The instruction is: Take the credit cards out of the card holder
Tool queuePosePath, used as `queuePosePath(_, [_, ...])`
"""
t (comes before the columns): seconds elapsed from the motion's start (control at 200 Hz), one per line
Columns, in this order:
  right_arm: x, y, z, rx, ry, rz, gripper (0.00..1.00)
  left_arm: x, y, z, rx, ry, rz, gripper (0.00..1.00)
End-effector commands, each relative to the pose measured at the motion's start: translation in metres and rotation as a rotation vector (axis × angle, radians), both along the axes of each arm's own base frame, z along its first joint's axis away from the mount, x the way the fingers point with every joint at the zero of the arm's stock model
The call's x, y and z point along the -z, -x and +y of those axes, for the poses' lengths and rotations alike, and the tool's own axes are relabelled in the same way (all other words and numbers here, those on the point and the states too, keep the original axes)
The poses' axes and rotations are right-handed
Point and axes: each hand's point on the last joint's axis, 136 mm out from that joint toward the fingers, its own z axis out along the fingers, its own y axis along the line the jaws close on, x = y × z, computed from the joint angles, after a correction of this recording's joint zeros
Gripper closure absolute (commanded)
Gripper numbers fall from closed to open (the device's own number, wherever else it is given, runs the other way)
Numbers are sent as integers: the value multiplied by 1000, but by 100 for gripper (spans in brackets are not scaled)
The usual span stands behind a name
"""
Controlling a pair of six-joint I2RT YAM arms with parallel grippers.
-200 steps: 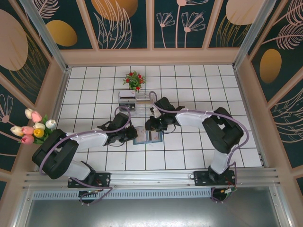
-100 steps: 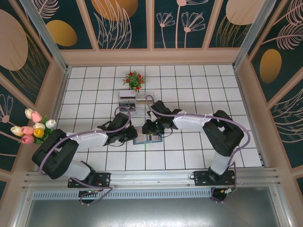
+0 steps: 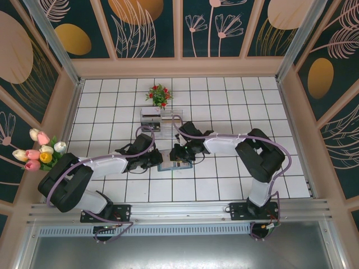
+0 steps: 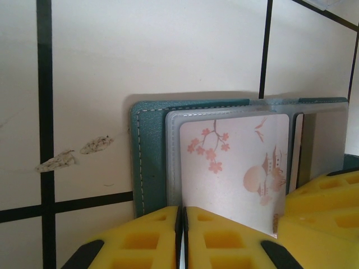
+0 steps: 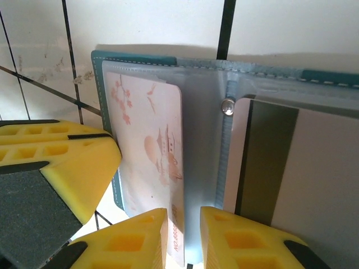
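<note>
Card holder (image 4: 148, 157) open, left claw (image 4: 182, 216) together at its edge; right claw (image 5: 183, 216) apart astride blossom card (image 5: 148, 140)

The left arm (image 3: 100, 166) and right arm (image 3: 224, 141) are the same build: chunky black joints, whitish shells on the links, and a lilac cable (image 3: 276, 143) looping along each. Both sit on black base plates (image 3: 106, 213). The fingers (image 4: 140, 238) are bright yellow blocks with square cut-out pockets, plus dark grey textured patches (image 5: 28, 224).
</note>
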Motion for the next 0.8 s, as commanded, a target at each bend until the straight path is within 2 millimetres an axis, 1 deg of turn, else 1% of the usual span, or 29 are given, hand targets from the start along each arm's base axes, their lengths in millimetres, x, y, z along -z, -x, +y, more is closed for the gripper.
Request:
queuePosePath(0.0, [6,7,1,-37,-33,25,77,31,24,26,-9,-115,98,87])
queuePosePath(0.135, [5,8,5,-58,-55,29,79,32,25,26,-11,-113,101,87])
queuePosePath(0.28, [6,8,5,-59,-58,29,85,31,25,25,-17,-102,101,87])
queuePosePath(0.44, [4,7,0,-49,-48,21,90,31,26,27,-24,-108,101,87])
queuePosePath(0.676, [1,8,-14,-30,-40,28,90,34,28,29,-31,-110,107,86])
queuePosePath(0.796, [0,12,-16,-35,-45,35,90,35,28,29,-30,-112,108,86])
